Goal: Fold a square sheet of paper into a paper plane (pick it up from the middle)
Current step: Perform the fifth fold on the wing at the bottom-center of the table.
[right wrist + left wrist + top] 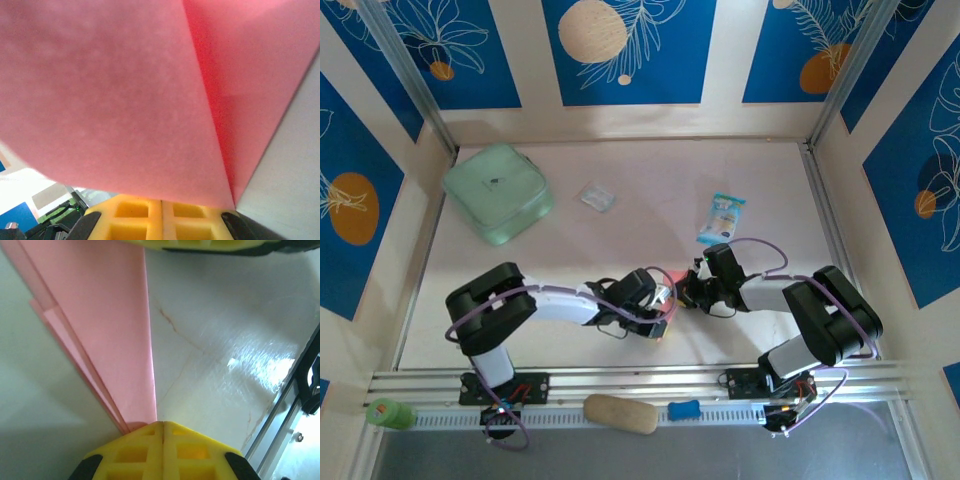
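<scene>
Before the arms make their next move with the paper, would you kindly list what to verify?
1. Left jaws shut and empty at the paper's edge: ok.
2. Right jaws shut on the paper: ok.
3. Paper already folded, with layers and a crease showing: ok.
4. Paper free of tears: cannot tell.
5. Pouch, wrapper and packet lie apart from the paper: ok.
6. Plane shape finished: cannot tell.
</scene>
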